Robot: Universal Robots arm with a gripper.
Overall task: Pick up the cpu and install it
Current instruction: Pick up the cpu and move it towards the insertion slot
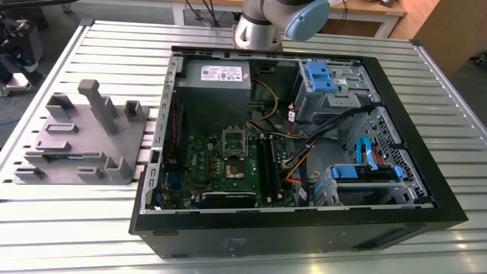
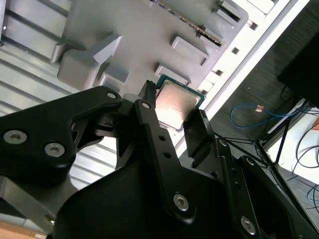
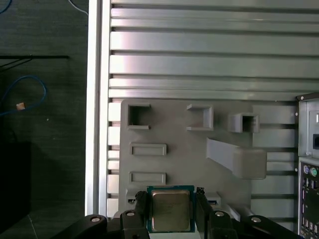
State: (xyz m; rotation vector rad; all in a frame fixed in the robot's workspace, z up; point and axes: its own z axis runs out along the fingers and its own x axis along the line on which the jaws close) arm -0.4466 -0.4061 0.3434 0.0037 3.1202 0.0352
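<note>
— Where is the cpu (image 3: 171, 210) found?

— It is gripped between the fingers (image 3: 202, 211), which are closed against two opposite edges of it. Its silver top is turned toward the camera in both wrist views, and a green rim can be made out around the metal.

— Is it resting on anything?

— No contact can be made out. In the second wrist view the cpu (image 2: 177, 103) is seen between the black fingers (image 2: 149, 119), with the grey holder (image 2: 124, 25) set well behind it. The same holder (image 3: 174, 129) is seen behind the chip in the first wrist view, laid on the slatted surface (image 3: 209, 64).

— How is the rest laid out?

— In the exterior view the open case (image 1: 304, 231) is placed on the surface (image 1: 76, 228), and the holder (image 1: 84, 142) is set at 9 o'clock from it, just beside the case wall. The green motherboard (image 1: 209, 165) is seen on the case floor, in its 9 o'clock half. The arm (image 1: 263, 25) is seen beyond the case's 12 o'clock edge.

— And the chip against the board?

— The two are kept well apart; the chip is held over the holder's side of the surface, not over the case.
</note>
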